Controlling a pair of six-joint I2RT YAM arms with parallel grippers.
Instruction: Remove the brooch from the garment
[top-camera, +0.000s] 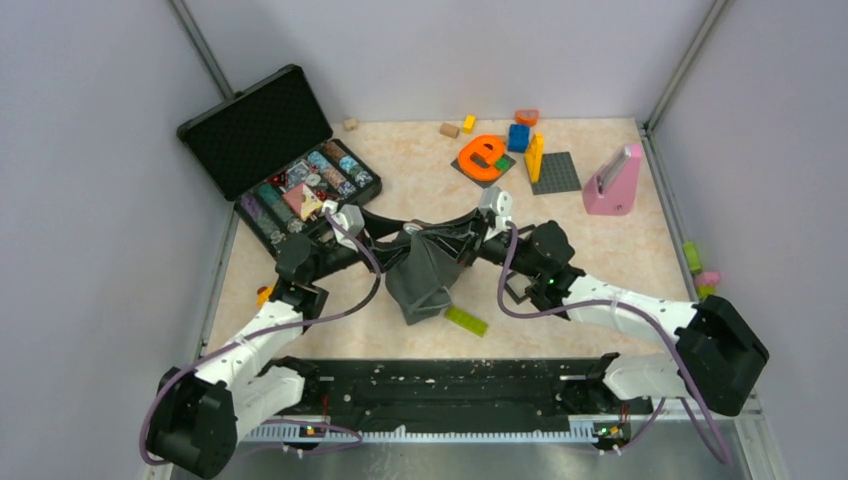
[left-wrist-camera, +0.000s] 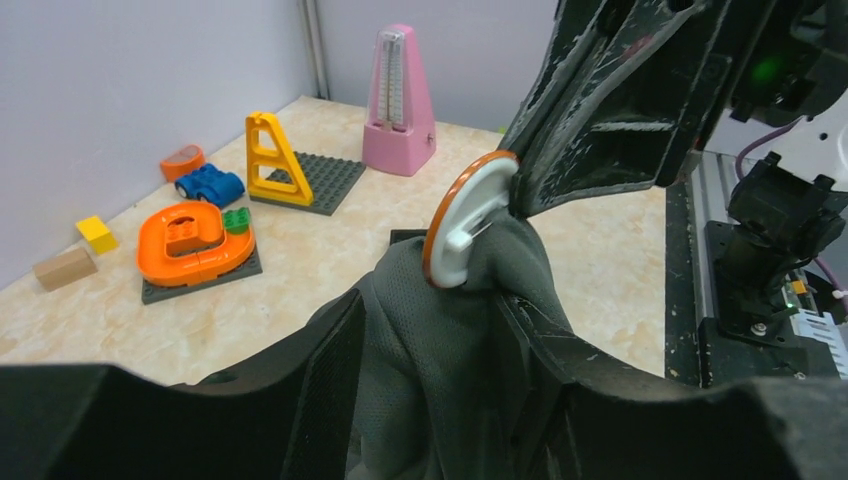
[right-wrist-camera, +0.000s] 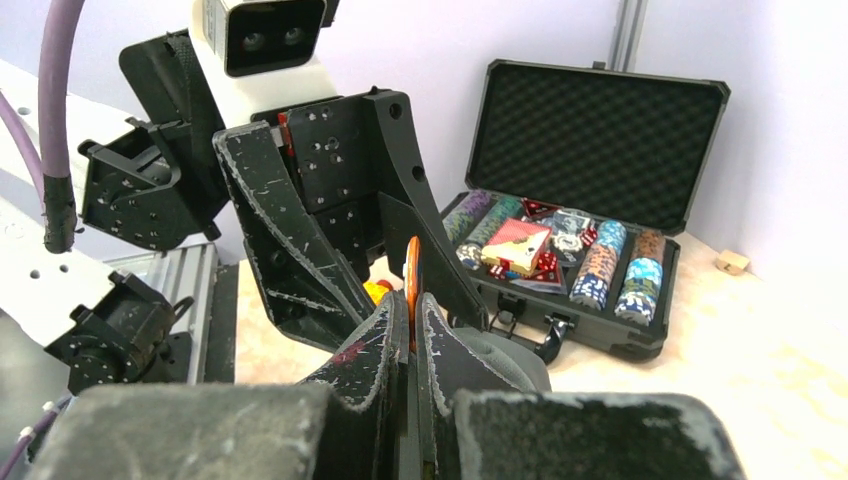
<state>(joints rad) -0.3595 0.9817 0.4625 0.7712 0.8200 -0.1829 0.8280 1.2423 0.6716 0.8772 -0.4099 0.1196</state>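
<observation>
The brooch (left-wrist-camera: 468, 222) is a small rigid disc with an orange rim and a white back face carrying a pin bar. Judge it light, thin and stiff; the smooth rim may slip if it is pinched at the edge only. Take hold across the two flat faces, clear of the pin bar. The garment (left-wrist-camera: 420, 410) is thin, soft grey fabric. Expect it to stretch and follow any pull instead of resisting, so it needs a separate anchor close to the pin. The right gripper (right-wrist-camera: 411, 310) has its jaws pressed together on the brooch, which sits edge-on between the fingers with its orange rim showing above the tips. The left gripper (left-wrist-camera: 430, 310) stands partly spread, with a thick bunch of the garment filling the gap and touching both fingers; this reads as a grip on the cloth. The brooch is held above the table (left-wrist-camera: 600, 250) near its middle, just beyond the left fingertips and to the right of them in the scene. Its lower edge touches the raised fabric. Whether the pin passes through the cloth cannot be told from these views. The rest of the garment hangs down between the two grippers onto the table.
</observation>
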